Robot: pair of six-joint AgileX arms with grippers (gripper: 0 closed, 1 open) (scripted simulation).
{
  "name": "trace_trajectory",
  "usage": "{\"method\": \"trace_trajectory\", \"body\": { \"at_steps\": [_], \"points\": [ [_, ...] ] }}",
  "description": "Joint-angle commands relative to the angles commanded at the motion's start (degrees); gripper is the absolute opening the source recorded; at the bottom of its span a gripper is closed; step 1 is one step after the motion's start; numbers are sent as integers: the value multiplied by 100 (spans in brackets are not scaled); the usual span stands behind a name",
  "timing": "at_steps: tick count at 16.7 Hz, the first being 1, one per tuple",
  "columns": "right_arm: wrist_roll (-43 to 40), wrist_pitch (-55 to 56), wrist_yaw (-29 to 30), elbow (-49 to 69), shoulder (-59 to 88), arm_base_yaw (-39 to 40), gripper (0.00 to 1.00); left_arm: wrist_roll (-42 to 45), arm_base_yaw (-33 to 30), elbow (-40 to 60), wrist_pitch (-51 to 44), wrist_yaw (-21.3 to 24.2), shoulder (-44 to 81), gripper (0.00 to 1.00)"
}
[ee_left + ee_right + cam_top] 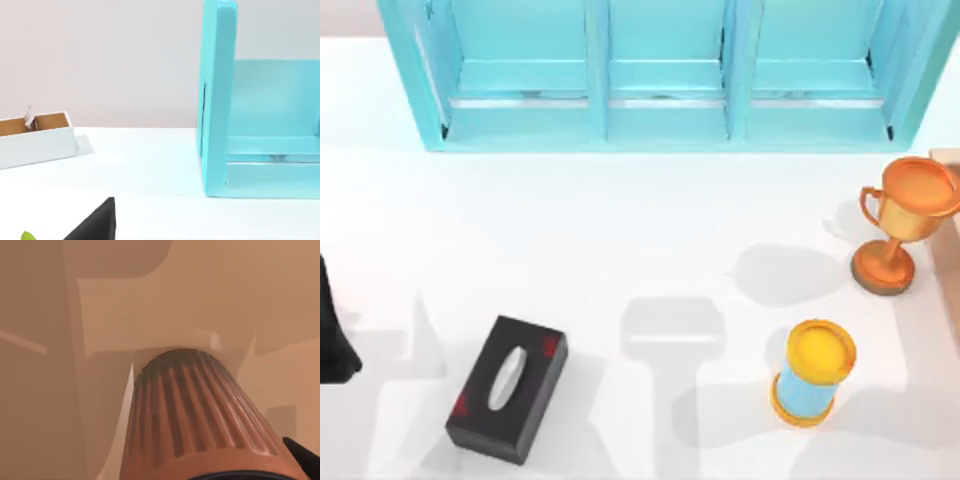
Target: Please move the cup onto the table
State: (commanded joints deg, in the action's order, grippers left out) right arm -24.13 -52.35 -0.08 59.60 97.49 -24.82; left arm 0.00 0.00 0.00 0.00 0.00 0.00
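Overhead first: my left arm (332,330) shows as a dark mass at the left edge of the broad white bench (620,230), level with the front half of the surface and clear of every object. Whether the left gripper's jaws are open or closed cannot be told.

A turquoise shelved cabinet (665,120) with three bays stands along the far side. Near the front left lies a black rectangular tissue box (508,388), turned at an angle, with a pale slot on top and small red marks too small to read. At the right stands an orange-gold trophy with a round foot (902,225), just beside a tan box edge (948,165) at the picture's border. In front of the trophy, apart from it, stands a light-blue cylinder with a yellow top and orange base ring (812,372). Soft grey shadows fall across the white surface.

From the left wrist, the cabinet's side panel rises from the bench against a plain pinkish-grey wall. Farther off sits a low white open box with a brown inside (35,136). A black wedge (95,222) pokes up at the lower edge; what it belongs to is unclear.

From the right wrist, the ribbed terracotta-brown cup (190,415) sits directly below the camera, among flat tan surfaces. A dark sliver of the right gripper (306,456) shows beside it; whether its jaws are closed on the cup cannot be told.
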Motion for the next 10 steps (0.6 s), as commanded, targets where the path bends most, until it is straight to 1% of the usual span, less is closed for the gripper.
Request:
{"method": "trace_trajectory", "body": {
  "at_steps": [7,10],
  "points": [
    [19,-19,0,12,-14,11,0,0,0,0,0,0,0,100],
    [352,-429,-3,226,-181,322,0,0,0,0,0,0,0,100]
  ]
}}
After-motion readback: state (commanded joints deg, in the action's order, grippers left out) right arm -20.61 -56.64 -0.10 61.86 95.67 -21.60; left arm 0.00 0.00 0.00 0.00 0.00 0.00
